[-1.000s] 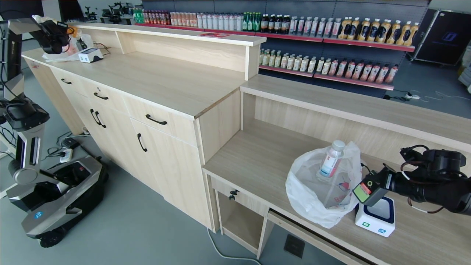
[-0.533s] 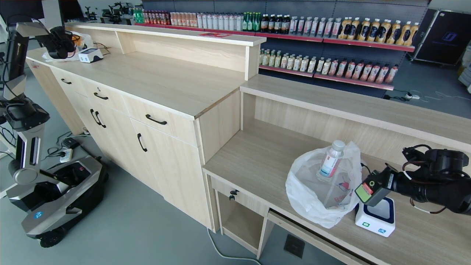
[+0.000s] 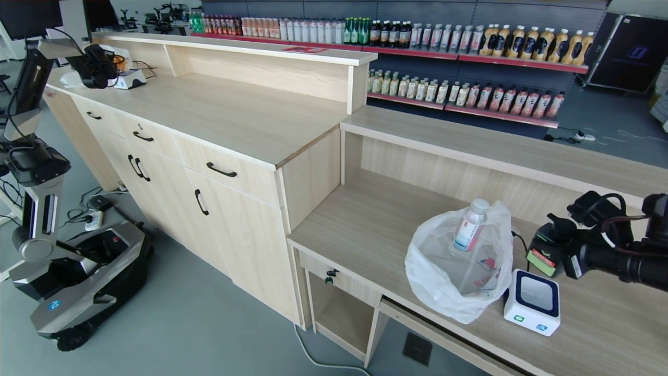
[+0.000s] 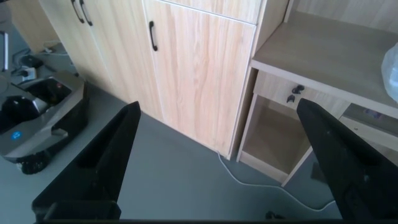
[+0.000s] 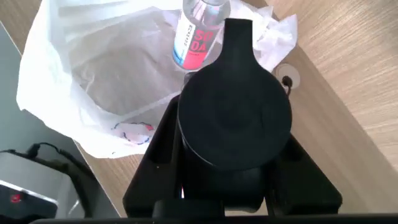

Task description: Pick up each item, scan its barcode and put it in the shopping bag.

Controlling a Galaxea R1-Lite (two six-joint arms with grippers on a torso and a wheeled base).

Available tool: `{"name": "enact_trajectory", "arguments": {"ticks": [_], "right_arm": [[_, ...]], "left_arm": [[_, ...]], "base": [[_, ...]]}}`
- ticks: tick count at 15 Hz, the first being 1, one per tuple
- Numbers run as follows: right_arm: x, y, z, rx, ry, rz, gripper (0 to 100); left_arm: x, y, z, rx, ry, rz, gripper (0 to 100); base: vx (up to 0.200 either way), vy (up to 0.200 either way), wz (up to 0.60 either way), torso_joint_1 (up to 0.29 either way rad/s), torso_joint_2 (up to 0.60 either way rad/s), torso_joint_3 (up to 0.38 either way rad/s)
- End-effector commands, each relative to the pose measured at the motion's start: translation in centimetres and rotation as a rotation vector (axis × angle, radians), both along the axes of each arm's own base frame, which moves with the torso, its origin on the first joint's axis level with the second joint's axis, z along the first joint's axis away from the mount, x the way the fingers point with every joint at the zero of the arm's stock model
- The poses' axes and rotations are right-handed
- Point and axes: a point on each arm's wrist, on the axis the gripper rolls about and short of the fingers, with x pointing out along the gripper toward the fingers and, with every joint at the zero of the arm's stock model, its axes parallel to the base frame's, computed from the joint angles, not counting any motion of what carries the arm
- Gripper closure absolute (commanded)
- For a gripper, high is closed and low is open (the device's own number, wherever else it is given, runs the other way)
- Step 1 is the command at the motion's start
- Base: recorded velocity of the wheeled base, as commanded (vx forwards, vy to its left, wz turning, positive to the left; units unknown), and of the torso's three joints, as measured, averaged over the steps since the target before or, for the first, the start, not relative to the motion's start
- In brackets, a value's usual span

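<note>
My right gripper hangs above the desk just behind the white barcode scanner, shut on a black item with a green and red label. In the right wrist view the black item sits between the fingers and hides their tips. The white plastic shopping bag stands open left of the scanner with a clear bottle upright inside; the bag and bottle lie beyond the held item. My left gripper is open over the floor beside the desk, holding nothing.
The low desk has bare wood left of the bag. A taller counter with drawers stands further left. Another robot works at its far end. Shelves of drinks line the back wall.
My right gripper has moved up and slightly to the right from over the scanner, turning the black item. The other robot's arm has shifted right along the far counter.
</note>
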Motion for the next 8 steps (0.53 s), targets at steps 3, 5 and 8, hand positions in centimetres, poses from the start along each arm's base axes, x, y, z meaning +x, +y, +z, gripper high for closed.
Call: {"name": "enact_trajectory", "arguments": {"ticks": [3,5,8], "right_arm": [[-2.6,-0.3,2.5,-0.166,-0.146,0.020,100],[-2.3,-0.4,2.0,-0.194,-0.165,0.092,100],[-1.9,-0.7,1.0,-0.208,-0.135,0.101,100]], "left_arm": [[0.0,0.0,0.0,0.000,0.000,0.000,0],[0.0,0.0,0.0,0.000,0.000,0.000,0],[0.0,0.0,0.0,0.000,0.000,0.000,0]], "base": [[0.000,0.000,0.00,0.000,0.00,0.000],[0.000,0.000,0.30,0.004,0.01,-0.004],[0.000,0.000,0.60,-0.002,0.00,0.001]]}}
